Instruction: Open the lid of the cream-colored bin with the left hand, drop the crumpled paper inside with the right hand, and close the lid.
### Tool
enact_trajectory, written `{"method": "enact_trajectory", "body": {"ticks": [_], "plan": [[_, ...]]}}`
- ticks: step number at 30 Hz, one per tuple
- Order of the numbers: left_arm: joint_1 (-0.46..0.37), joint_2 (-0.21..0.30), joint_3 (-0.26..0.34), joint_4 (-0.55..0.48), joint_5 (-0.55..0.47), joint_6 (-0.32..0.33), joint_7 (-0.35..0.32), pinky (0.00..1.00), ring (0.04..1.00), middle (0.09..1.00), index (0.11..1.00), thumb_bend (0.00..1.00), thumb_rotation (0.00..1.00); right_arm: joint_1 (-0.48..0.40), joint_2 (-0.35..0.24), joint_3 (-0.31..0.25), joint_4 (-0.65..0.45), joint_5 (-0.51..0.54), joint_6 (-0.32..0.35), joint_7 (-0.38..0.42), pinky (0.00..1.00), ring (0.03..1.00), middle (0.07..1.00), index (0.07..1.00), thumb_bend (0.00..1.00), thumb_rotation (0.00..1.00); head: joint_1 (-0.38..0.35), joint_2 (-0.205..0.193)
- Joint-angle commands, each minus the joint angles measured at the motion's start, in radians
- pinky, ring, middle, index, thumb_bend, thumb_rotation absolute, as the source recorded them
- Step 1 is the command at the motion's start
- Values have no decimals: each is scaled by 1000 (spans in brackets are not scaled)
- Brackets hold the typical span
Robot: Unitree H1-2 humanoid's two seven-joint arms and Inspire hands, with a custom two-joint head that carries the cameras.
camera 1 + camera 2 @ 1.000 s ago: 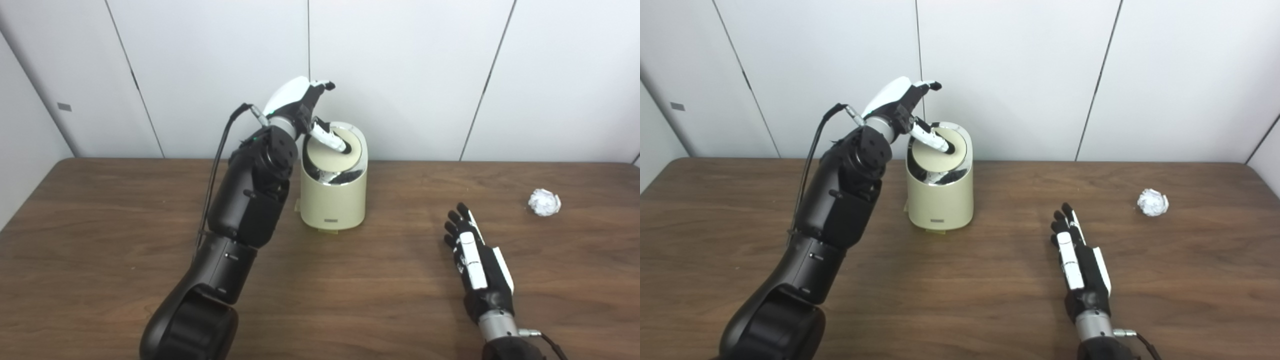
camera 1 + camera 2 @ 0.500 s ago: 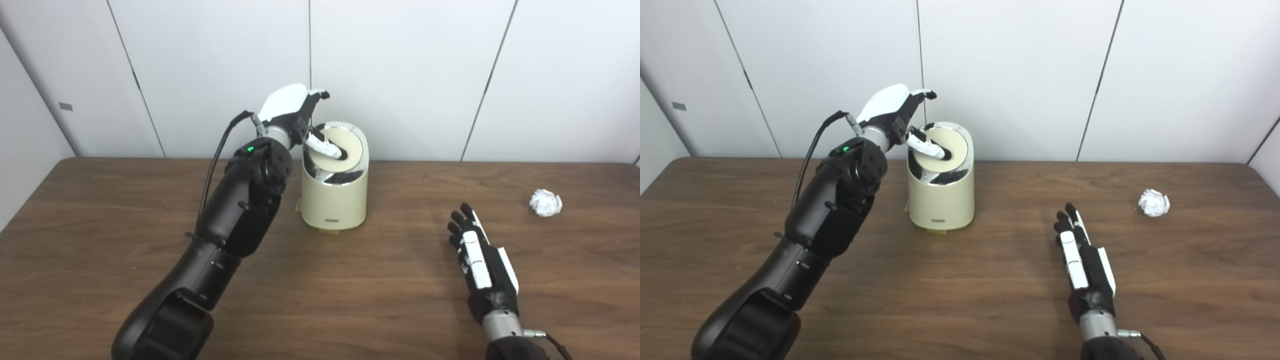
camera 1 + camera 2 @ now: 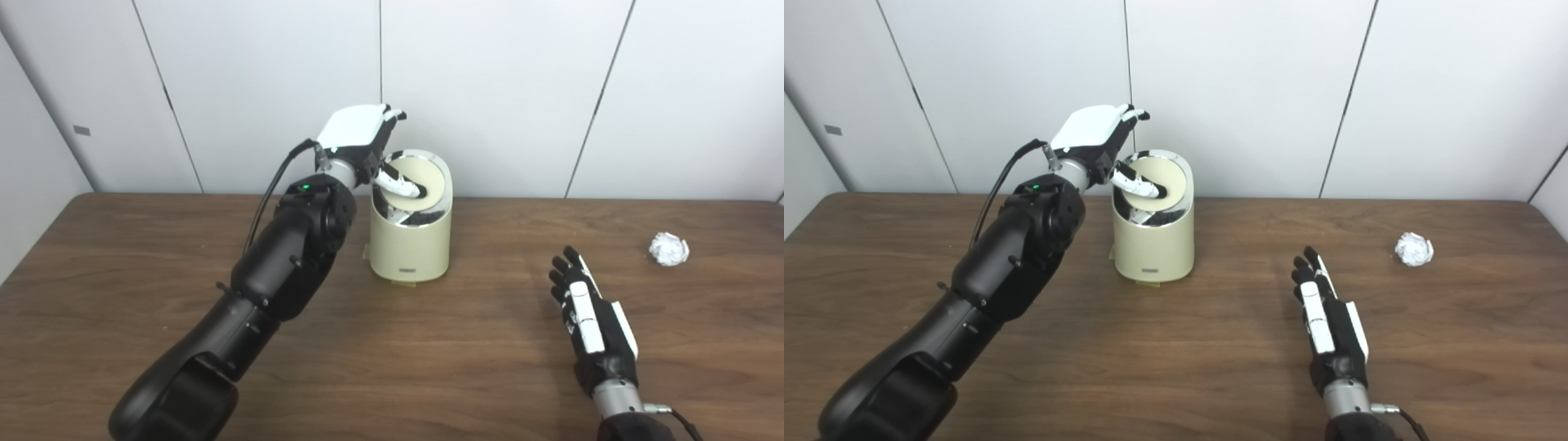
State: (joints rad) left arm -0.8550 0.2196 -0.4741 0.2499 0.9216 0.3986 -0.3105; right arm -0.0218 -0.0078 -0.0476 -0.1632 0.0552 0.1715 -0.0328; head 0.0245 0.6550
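Note:
The cream-colored bin stands at the back middle of the table. Its round lid is shut, and no gap shows in front. My left hand hovers over the bin's left rim, fingers stretched toward the wall, thumb pressing on the lid. It grips nothing. The crumpled white paper lies far right on the table. My right hand is held open above the table, well short and left of the paper.
The brown wooden table runs up to a white panelled wall just behind the bin. A black cable loops off my left forearm. A small yellowish tab sticks out under the bin's front.
My left hand has turned flatter over the bin and its elbow has swung down and left. The lid is still shut. My right hand has barely shifted.

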Motion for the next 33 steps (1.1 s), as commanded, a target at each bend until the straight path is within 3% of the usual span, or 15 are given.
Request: {"method": "enact_trajectory", "body": {"ticks": [1, 24, 33], "plan": [[-21, 11, -27, 6, 37, -19, 2, 843, 928, 969, 947, 968, 58, -26, -3, -1, -24, 7, -31, 10, 971, 950, 949, 960, 509, 868, 0, 0], [-34, 52, -104, 63, 84, -77, -5, 868, 937, 966, 967, 1000, 82, -64, -4, -13, 24, 34, -59, 12, 980, 955, 955, 963, 508, 869, -2, -17], [-42, 50, -74, 59, 58, -70, -11, 866, 933, 959, 968, 996, 86, -77, -1, -14, 43, 34, -79, 8, 981, 951, 951, 955, 500, 862, 6, -27]]}}
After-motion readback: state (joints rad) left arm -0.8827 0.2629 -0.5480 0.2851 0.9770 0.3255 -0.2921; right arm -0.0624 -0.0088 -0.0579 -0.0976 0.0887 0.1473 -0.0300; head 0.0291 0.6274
